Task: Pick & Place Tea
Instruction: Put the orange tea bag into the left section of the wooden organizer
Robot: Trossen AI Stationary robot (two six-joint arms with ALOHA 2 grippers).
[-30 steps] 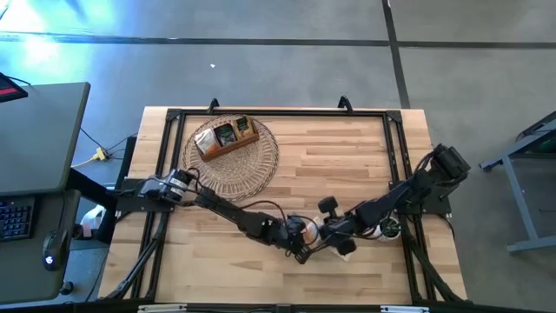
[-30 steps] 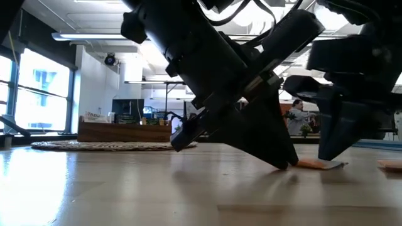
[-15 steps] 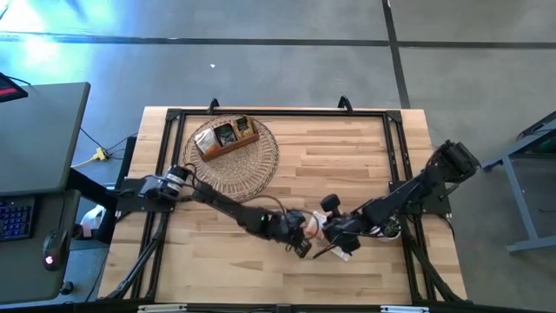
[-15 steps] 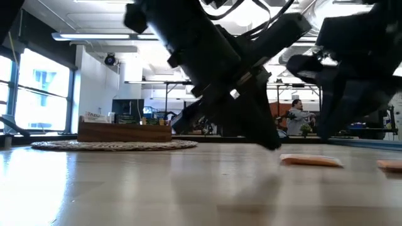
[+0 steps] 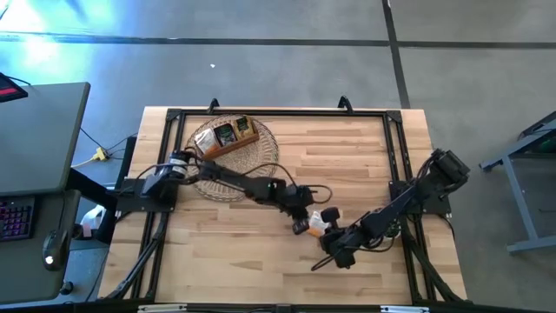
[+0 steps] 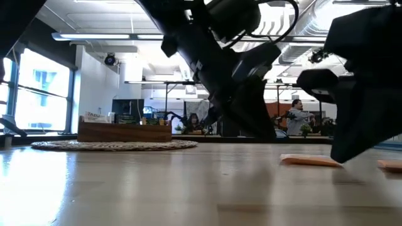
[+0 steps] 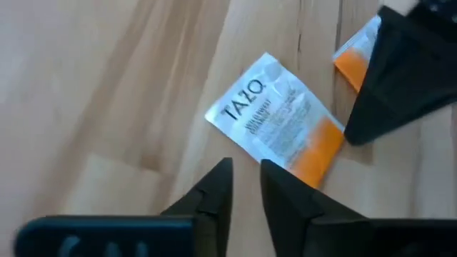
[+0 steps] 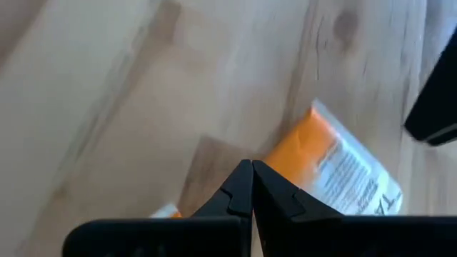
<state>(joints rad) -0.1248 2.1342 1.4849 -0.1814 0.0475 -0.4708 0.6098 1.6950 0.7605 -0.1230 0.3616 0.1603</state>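
Note:
A white tea sachet with an orange end lies flat on the wooden table, right of centre. A second such sachet lies just beyond it, partly behind my right gripper's dark finger. My left gripper hovers just short of the first sachet, fingers slightly apart with nothing between them; it hangs clear of the table. My right gripper is shut, its tips by the sachet's orange end. In the low view the sachet lies beside it. My right gripper's shut tips come slanting down from the table's near right side and stand at the sachet's orange end. Whether they touch the sachet or only the table beside it, I cannot tell.
A brown wooden divided box stands on a round woven mat at the far left. A small white pot with a plant sits under the right arm. Another orange sachet edge lies farther right. A black frame borders the table.
My left gripper has risen off the table and swung toward the far edge, rolling as it went. My right gripper has shifted a little toward the near edge. The sachet that was under their tips now lies flat and uncovered on the table.

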